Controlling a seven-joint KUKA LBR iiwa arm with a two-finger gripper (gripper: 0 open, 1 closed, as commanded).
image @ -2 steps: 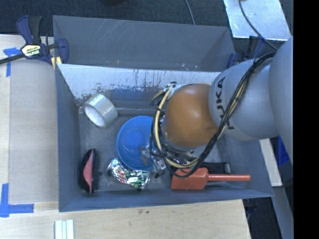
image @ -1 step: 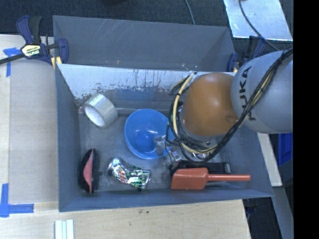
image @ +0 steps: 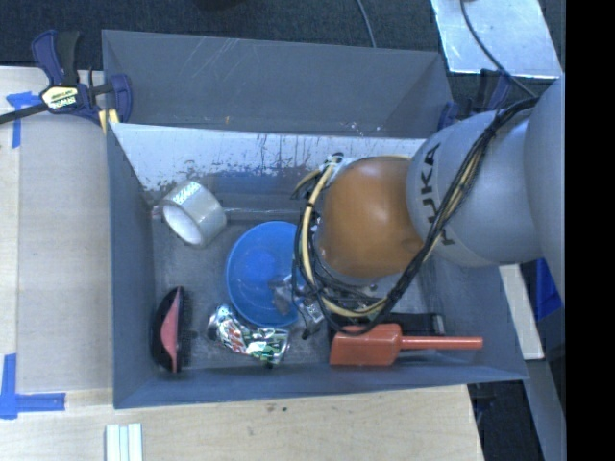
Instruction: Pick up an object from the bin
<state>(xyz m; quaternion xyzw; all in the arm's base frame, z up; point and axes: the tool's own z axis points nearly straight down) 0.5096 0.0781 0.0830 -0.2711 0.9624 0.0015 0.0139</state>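
My gripper [image: 298,303] sits low in the bin's middle, at the right rim of a round blue bowl [image: 258,270], mostly hidden under the arm's orange dome. Just below it to the left lies a crumpled shiny wrapper with green and red print [image: 248,337]. A red-orange scoop-shaped tool with a long handle [image: 396,345] lies just below it to the right, along the front wall.
A roll of clear tape [image: 194,211] lies at the back left of the bin floor. A black oblong thing with a pink face [image: 169,329] rests in the front left corner. The arm covers the bin's right half.
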